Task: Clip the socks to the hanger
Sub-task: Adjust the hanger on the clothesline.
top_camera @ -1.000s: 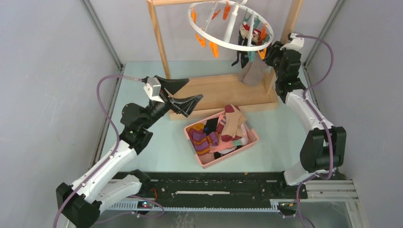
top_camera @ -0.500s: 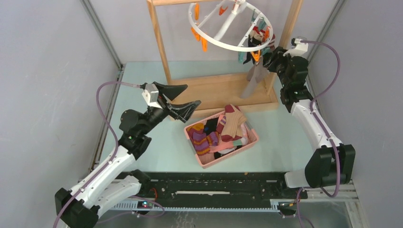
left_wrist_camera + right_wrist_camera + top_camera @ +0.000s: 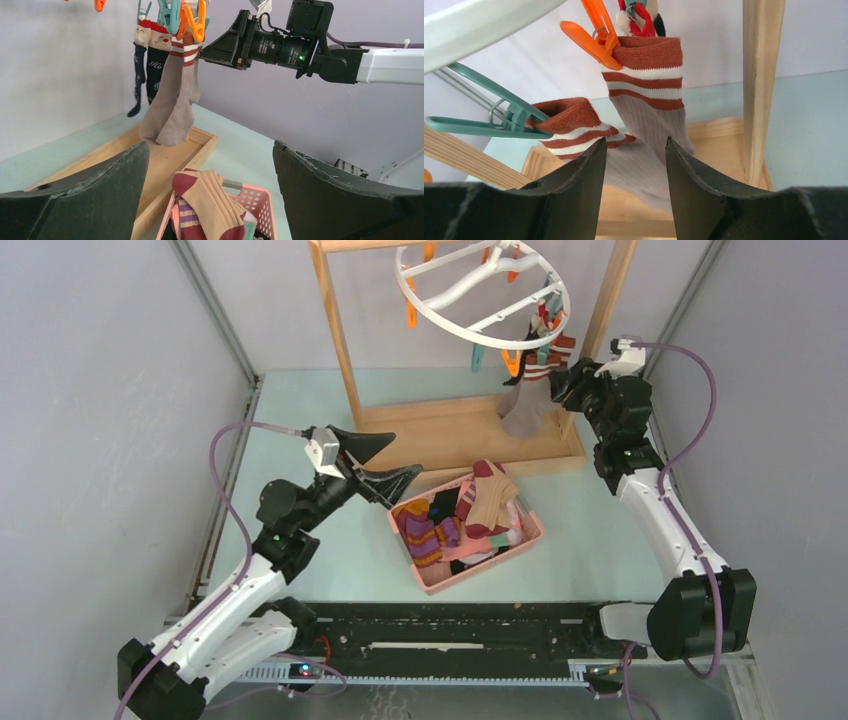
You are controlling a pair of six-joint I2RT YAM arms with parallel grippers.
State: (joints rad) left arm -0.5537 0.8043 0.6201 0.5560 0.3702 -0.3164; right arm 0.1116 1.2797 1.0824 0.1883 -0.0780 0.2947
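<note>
Right gripper is up at the hanger, jaws part-open with nothing between them. Through the gap sit the two striped socks, grey legs with rust-and-white cuffs, just ahead of the tips, though I cannot tell whether a fingertip brushes the fabric. One cuff hangs straight ahead from an orange clip. The other tilts off to the left in a teal clip, and the white rim curves overhead, up and left of the fingers. A rack post stands upright just to the gripper's right. Beyond the striped pair, the navy socks with red-and-cream cuffs dangle from the same ring, and all four toes hang above the wooden base. Left gripper hovers high and well apart from the hanger – jaws spread as wide as they go, empty, pointing across the table. Just ahead and below its tips sits the pink basket, with loose socks heaped inside – a tan one with maroon ends on top, purple-and-orange stripes beside it.
</note>
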